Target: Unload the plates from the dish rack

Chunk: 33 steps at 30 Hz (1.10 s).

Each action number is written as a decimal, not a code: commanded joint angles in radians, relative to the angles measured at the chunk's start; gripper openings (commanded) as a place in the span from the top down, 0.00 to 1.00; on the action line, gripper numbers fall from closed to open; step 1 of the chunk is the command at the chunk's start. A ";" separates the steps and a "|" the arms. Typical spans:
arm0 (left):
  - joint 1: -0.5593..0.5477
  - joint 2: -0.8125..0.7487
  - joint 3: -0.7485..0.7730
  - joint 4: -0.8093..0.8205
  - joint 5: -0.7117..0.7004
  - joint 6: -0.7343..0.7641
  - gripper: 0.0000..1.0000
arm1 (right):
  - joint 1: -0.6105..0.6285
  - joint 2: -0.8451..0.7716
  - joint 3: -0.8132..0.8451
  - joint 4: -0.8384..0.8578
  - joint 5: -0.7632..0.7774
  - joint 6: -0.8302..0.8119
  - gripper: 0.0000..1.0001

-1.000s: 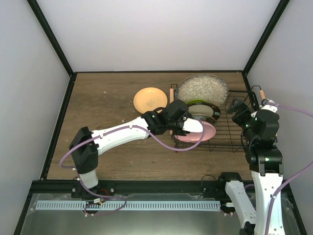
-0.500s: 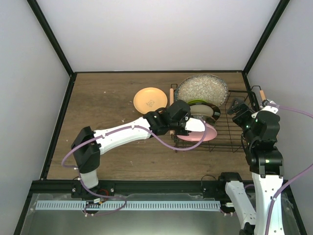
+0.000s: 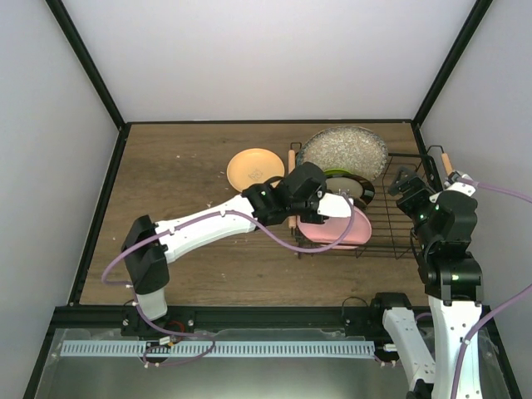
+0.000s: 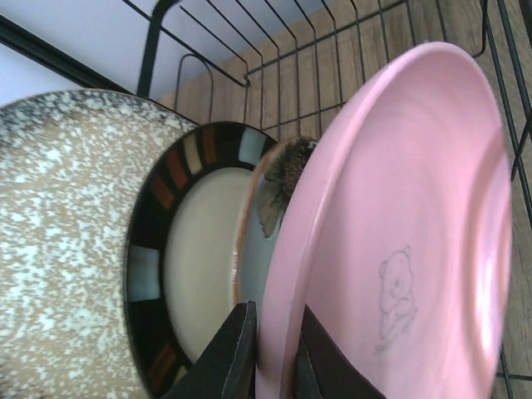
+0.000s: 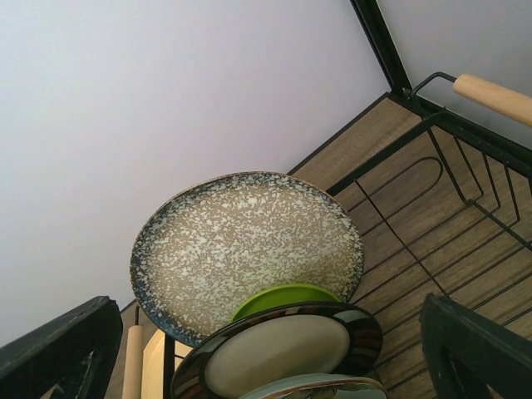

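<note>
From the top camera we see the left arm stretched across the tabletop (image 3: 183,179) to the dish rack (image 3: 399,229), which stands at the tabletop's right side. The left claw (image 3: 331,209) pinches the rim of the pink plate (image 3: 341,235), which sits tilted in the rack's near left part. Behind it stand the cream plate with the dark rim (image 3: 359,189), a sliver of the lime green plate (image 3: 337,174) and, farthest back, the speckled grey plate (image 3: 345,150). The pale orange plate (image 3: 253,168) lies flat on the tabletop just left of the rack. The right claw (image 3: 407,184) hovers over the rack's right side, touching no plate.

From the left wrist camera we see two dark fingers (image 4: 235,353) pressed on either side of the pink plate's rim. The plate's face carries a faint bear drawing. Just behind it is the mint plate (image 4: 253,241) with a dark flower, then the cream plate, then the speckled grey one, all on edge among the wires.

From the right wrist camera we see the right claw spread wide with nothing between its fingers (image 5: 62,353). Beyond them the speckled grey plate stands upright, with the lime green plate in front of it and the cream plate nearer. A thin edge of the mint plate shows at the bottom. A wooden handle (image 5: 495,98) runs along the rack's side at upper right.
</note>
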 commanded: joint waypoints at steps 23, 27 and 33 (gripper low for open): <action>0.284 -0.138 0.557 0.247 -0.143 -0.474 0.96 | 0.010 -0.030 -0.050 -0.004 -0.011 0.114 0.00; 0.605 -0.139 0.575 0.198 -0.101 -0.789 0.96 | 0.009 -0.028 -0.067 0.007 -0.023 0.123 0.00; 1.005 0.028 0.494 -0.046 0.252 -1.236 0.96 | 0.010 -0.011 -0.066 0.025 -0.039 0.125 0.00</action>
